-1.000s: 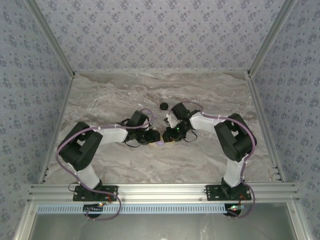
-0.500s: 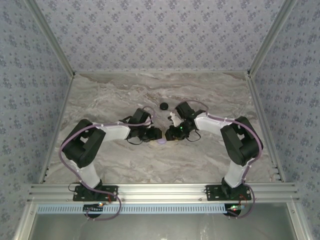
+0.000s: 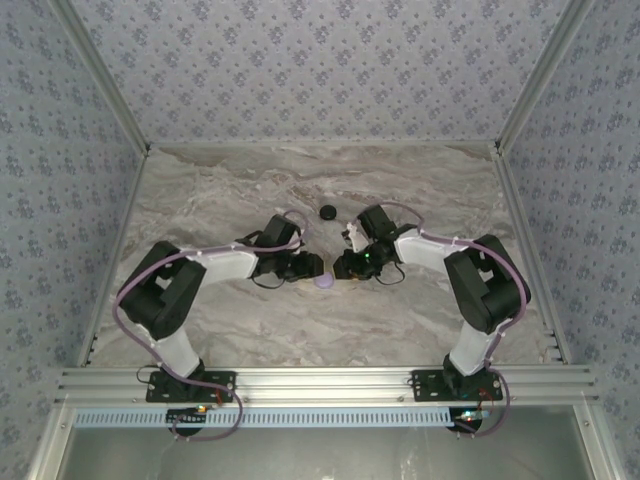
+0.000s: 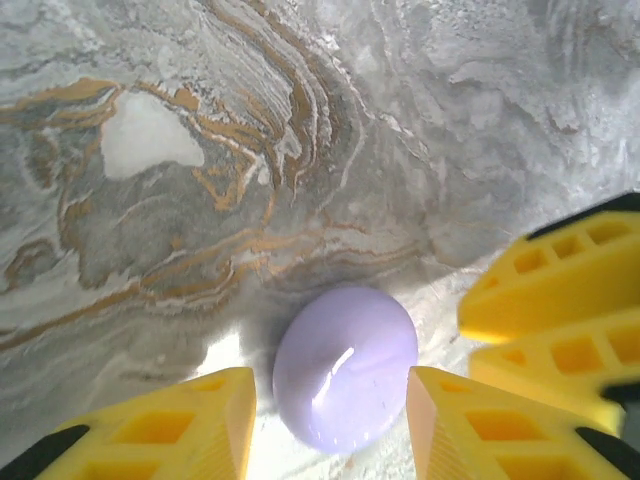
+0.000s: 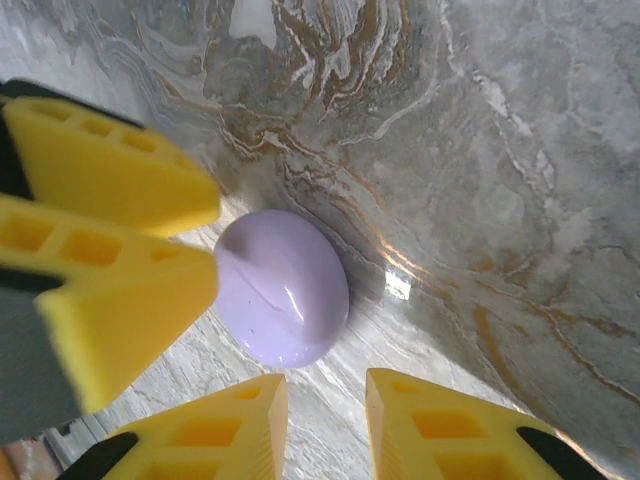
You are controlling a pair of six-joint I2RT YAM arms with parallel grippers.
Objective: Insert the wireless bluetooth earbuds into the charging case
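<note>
1. Vs a second ago: seeing the right arm (image 3: pixel 485 290) elbow swung out toward the right edge of the surface (image 3: pixel 220 200). Also seeing the left fingers (image 4: pixel 215 425) spread wider off the charging case (image 4: pixel 345 368), with more lavender exposed from above.
2. Placing the case flat on the surface, roughly midway between the left and right edges and a little nearer the near edge than the far one. Reading a smooth glossy dome facing up, with one highlight streak across it.
3. Left fingers: standing apart, straddling the case tips-first. Seeing a sliver of bare surface between one pad and the case. Can't tell whether the other pad touches the rim or just sits beside it. Not clamped.
4. Right fingers (image 5: pixel 440 430): narrow gap, nothing in it. Pointing at the case from the side opposite the left pair, tips just beside it. Can't tell contact.
5. From the left wrist: catching the right fingers just beside the case too, so both pairs close in on it from opposite sides.
6. Noting a black round disc (image 3: pixel 326 211) toward the far edge, apart from the case and both finger pairs.
</note>
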